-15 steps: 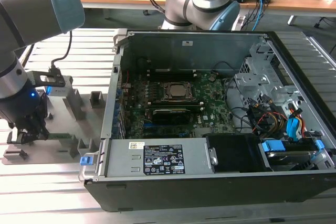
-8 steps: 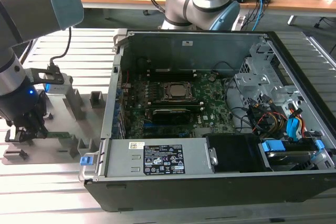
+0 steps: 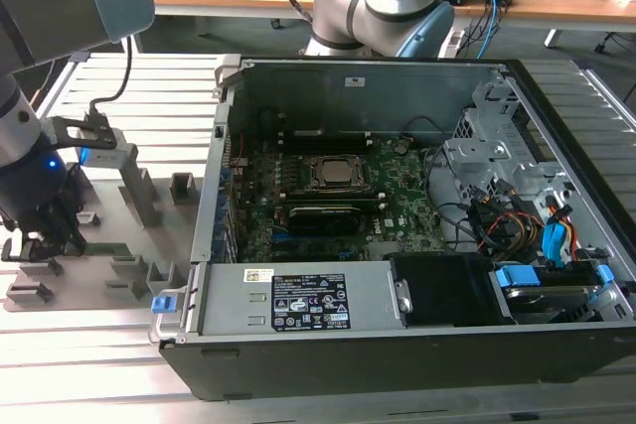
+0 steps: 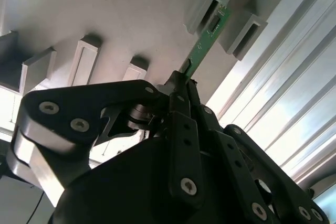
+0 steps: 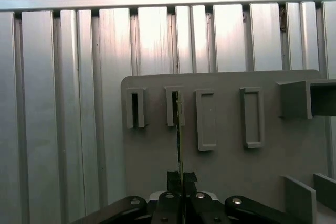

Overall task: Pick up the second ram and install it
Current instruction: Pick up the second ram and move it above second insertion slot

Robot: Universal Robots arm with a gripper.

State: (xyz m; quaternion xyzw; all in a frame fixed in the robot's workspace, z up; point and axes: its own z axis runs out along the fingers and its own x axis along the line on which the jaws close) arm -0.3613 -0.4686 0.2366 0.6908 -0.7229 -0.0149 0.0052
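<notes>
Green second ram [image 4: 206, 41] lifted out of grey holder tray [image 5: 152, 150] slot, claw [image 5: 181, 178] clamped on it

open pc case [image 3: 358, 81] sits on the ribbed metal bench [image 3: 79, 354], motherboard [image 3: 402, 208] and cpu socket [image 3: 336, 173] exposed, psu [image 3: 298, 297] along the near edge. grey holder tray [image 3: 174, 235] just beside it, exterior view's left.

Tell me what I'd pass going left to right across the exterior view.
Gripper, closed on the ram → tray → processor socket → blue cables.
</notes>
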